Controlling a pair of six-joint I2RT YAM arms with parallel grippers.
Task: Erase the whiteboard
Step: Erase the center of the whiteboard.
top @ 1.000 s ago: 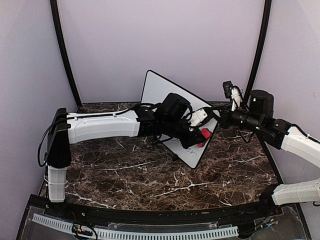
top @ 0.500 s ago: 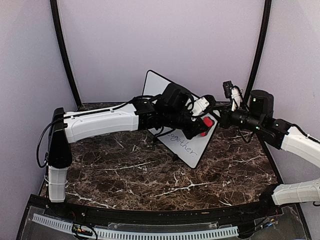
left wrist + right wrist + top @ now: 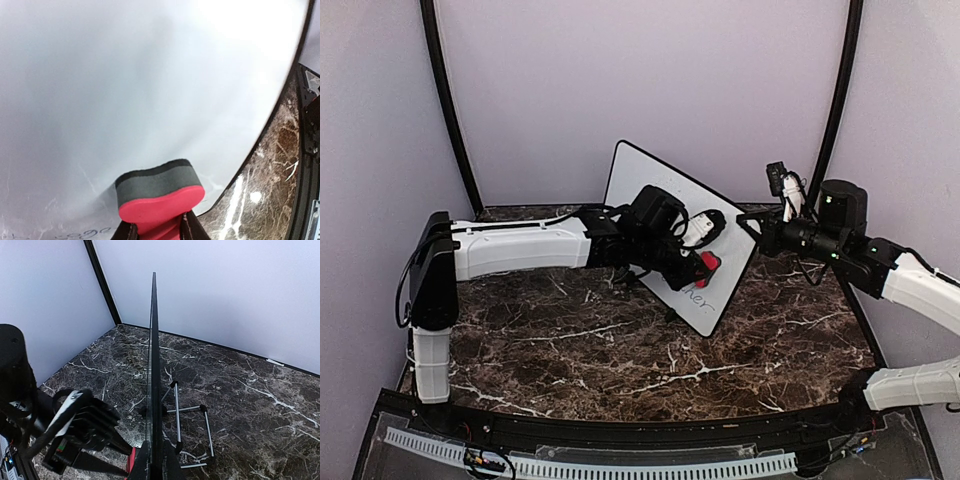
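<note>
The whiteboard [image 3: 642, 172] stands tilted on a wire stand [image 3: 191, 426] at the back of the marble table [image 3: 620, 350]; the right gripper [image 3: 154, 462] is pinched on its right-hand edge; the left gripper [image 3: 158, 231] is clamped on the red eraser [image 3: 160, 192], felt side against the board's face; the remaining letters [image 3: 698, 294] lie just below the eraser, along the board's lower edge, so the left arm's next stroke probably runs downward.
</note>
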